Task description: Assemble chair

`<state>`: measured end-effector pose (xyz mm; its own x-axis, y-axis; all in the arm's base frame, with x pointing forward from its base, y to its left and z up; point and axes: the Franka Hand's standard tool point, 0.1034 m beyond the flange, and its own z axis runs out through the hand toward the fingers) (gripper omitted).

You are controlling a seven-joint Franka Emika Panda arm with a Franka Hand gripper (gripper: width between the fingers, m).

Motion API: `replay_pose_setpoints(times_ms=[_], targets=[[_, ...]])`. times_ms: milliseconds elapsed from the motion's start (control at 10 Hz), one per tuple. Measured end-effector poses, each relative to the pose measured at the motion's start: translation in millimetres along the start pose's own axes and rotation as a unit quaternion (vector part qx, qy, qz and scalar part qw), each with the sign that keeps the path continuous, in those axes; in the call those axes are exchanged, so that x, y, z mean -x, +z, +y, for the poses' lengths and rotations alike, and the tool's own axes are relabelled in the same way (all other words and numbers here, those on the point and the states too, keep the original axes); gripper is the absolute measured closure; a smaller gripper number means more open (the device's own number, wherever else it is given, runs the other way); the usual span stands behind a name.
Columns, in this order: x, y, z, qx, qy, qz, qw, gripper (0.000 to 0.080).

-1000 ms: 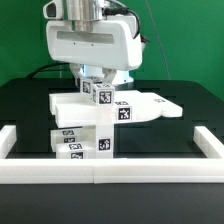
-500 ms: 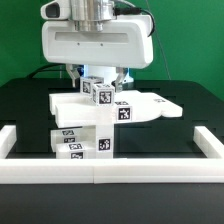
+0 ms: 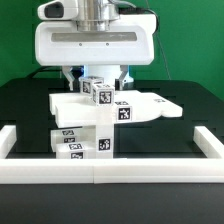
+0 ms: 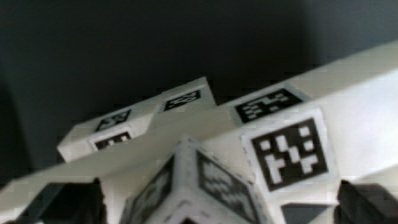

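Note:
The chair (image 3: 100,118) is a stack of white tagged parts at the table's middle, with a flat panel (image 3: 152,106) reaching toward the exterior view's right. On top sits a small tagged block (image 3: 98,93). My gripper (image 3: 97,82) hangs straight over that block, open, one finger on each side with a gap to it. In the wrist view the block's corner (image 4: 205,185) rises between the dark fingers (image 4: 64,200), which stand clear of it; my gripper (image 4: 210,208) holds nothing. Tagged faces of the chair (image 4: 267,130) lie beyond.
A long white border rail (image 3: 100,172) runs along the front of the black table, with side arms on the exterior view's left (image 3: 10,140) and right (image 3: 206,142). A green wall stands behind.
The jaws have spread wider and now stand off the small top block. The hand's housing looks larger and squarer to the exterior camera. The chair parts have not moved.

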<state>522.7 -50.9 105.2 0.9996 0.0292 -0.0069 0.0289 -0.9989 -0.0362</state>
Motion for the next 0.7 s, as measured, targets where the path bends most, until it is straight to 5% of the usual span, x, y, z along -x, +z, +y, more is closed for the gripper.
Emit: replay_pose_setpoints(times_ms=[700], targets=[[1.3, 0.0, 6.2, 0.01, -0.256, -0.006, 0.967, 0.0151]])
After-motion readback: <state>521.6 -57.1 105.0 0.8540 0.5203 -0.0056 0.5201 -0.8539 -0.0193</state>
